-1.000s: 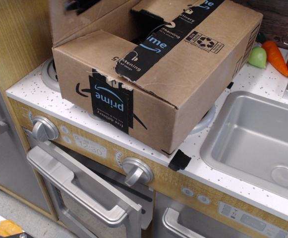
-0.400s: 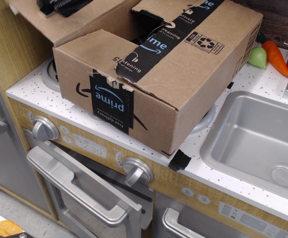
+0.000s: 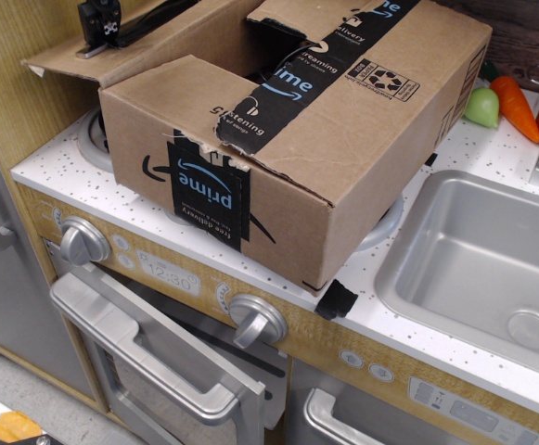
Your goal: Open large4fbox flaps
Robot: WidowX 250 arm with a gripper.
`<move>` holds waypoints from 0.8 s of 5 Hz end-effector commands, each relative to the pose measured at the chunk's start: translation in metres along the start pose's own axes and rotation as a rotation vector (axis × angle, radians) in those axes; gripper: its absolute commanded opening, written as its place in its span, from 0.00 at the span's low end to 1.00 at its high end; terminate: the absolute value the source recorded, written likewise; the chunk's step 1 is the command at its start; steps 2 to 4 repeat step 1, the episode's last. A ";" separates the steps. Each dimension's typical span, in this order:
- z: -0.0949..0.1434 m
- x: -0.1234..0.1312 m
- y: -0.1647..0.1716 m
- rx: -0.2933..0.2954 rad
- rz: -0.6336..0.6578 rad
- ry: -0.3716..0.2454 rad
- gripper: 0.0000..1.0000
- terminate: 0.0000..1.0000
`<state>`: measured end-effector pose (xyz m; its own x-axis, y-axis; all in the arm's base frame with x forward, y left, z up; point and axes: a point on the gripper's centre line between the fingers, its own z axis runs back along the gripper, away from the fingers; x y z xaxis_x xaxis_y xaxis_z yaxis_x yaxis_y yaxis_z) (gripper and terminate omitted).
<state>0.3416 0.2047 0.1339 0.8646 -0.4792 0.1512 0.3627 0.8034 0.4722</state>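
The large brown cardboard box (image 3: 343, 167) with black "prime" tape sits on the toy kitchen counter over the stove. Its left flap (image 3: 148, 42) is folded outward to the left and lies nearly flat, plain brown inside. The near flap (image 3: 186, 93) and the right flap (image 3: 380, 56) with the tape strip still lie over the top, with a dark opening (image 3: 269, 46) between them. My black gripper (image 3: 99, 28) is at the top left, resting on the outer part of the opened left flap. I cannot tell whether its fingers are open or shut.
A white speckled counter (image 3: 56, 162) holds the box. A steel sink (image 3: 482, 260) is at the right. A toy carrot (image 3: 515, 104) and a green vegetable (image 3: 481, 108) lie behind it. Oven knobs (image 3: 255, 320) and a door handle (image 3: 148, 357) are below.
The left flap has swung from upright down and outward to the left, nearly flat. My gripper has moved down and left with it.
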 end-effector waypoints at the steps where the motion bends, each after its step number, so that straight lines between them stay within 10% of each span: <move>1: 0.031 0.016 0.003 -0.045 0.000 0.018 1.00 1.00; 4: 0.031 0.016 0.003 -0.045 0.000 0.018 1.00 1.00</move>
